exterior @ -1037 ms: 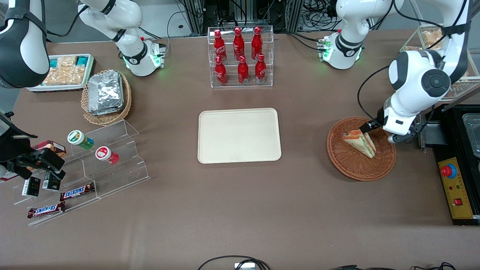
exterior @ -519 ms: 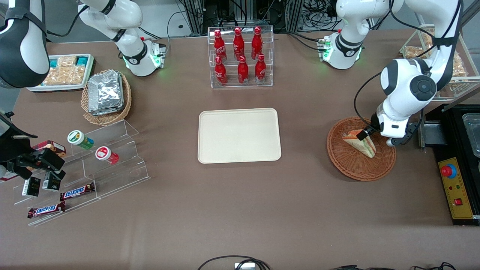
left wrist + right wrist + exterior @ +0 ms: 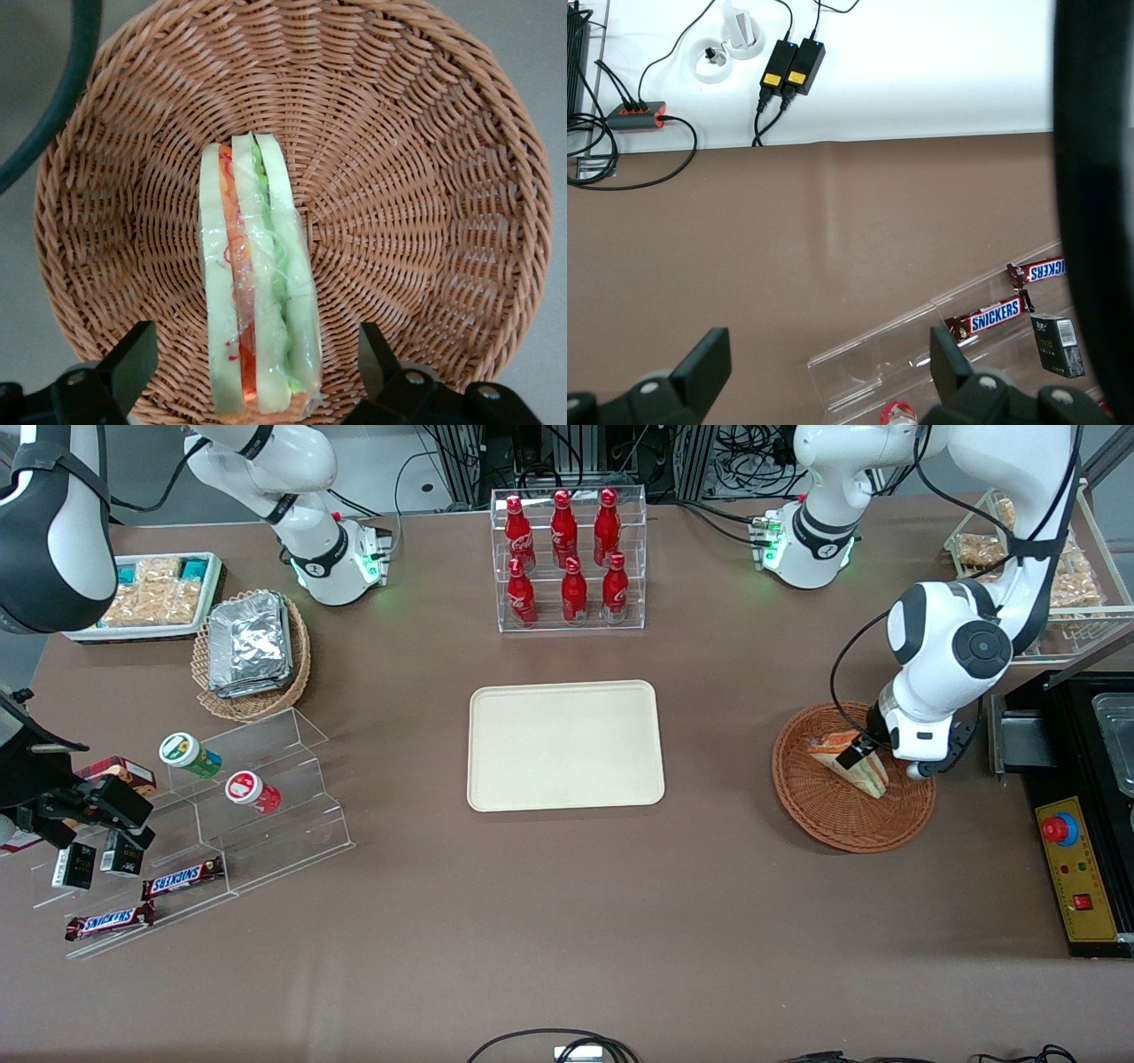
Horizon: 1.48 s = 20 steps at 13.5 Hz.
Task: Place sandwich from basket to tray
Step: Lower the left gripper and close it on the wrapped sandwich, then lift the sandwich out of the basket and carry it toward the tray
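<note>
The sandwich [image 3: 852,764], a wrapped triangular wedge with green, orange and pink layers, lies in the reddish-brown wicker basket [image 3: 824,815] toward the working arm's end of the table. It also shows in the left wrist view [image 3: 257,283] inside the basket [image 3: 416,177]. My left gripper [image 3: 858,757] is just above the sandwich, open, with one finger [image 3: 133,359] on each side of it and not touching. The cream-beige tray [image 3: 565,746] lies flat mid-table, apart from the basket.
A clear rack of red bottles [image 3: 567,558] stands farther from the camera than the tray. A black box with a red button [image 3: 1076,868] sits beside the basket at the table's edge. A tan basket of foil packs [image 3: 251,651] and clear snack shelves [image 3: 230,815] lie toward the parked arm's end.
My left gripper has moved down over the sandwich, now straddling it. The sandwich has not moved.
</note>
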Each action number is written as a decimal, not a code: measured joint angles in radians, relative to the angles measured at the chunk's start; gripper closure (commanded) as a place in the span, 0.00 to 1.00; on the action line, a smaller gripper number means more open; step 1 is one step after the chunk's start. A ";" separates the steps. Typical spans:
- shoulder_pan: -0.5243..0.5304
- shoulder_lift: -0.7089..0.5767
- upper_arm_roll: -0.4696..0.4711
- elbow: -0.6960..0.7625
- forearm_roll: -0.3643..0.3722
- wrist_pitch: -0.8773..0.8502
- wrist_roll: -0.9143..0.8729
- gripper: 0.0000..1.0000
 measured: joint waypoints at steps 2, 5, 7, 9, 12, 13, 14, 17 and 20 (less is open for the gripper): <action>0.000 0.022 0.000 -0.003 0.000 0.029 -0.021 0.00; 0.000 0.060 0.000 -0.017 0.000 0.080 -0.037 0.00; 0.000 0.073 0.000 -0.018 0.000 0.085 -0.039 0.00; 0.000 0.079 0.000 -0.018 0.000 0.088 -0.041 0.39; 0.000 0.087 0.000 -0.018 0.000 0.092 -0.041 1.00; 0.000 0.089 0.000 -0.018 0.000 0.096 -0.042 1.00; 0.000 0.090 0.000 -0.018 0.000 0.097 -0.042 1.00; 0.000 0.088 0.000 -0.018 0.000 0.100 -0.042 1.00; 0.000 0.061 0.000 -0.003 0.002 0.060 -0.040 1.00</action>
